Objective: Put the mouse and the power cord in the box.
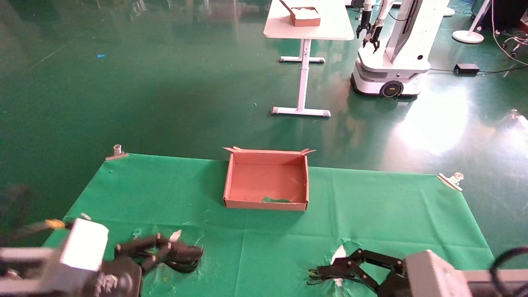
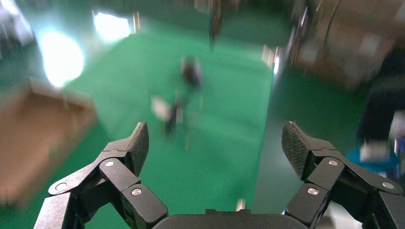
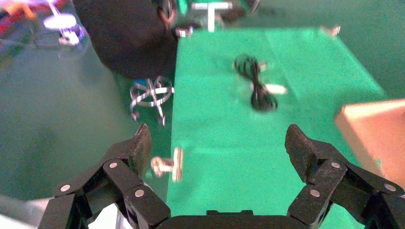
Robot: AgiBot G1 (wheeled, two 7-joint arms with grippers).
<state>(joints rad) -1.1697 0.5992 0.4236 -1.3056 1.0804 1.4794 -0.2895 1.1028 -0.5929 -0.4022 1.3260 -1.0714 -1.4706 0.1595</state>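
Note:
The brown cardboard box stands empty at the far middle of the green cloth, its notched wall facing me; its corner also shows as box and, blurred, as box. The coiled black power cord lies at the near left, and it shows as a long flat loop, power cord. My left gripper hangs just above it, open and empty, left gripper. At the near right my right gripper is open and empty too, right gripper. The mouse does not show plainly; a blurred dark blob lies far off.
Metal clips hold the cloth at its far corners; one clip shows near the right fingers. The cloth is torn white by the right gripper. Beyond stand a white table and another robot.

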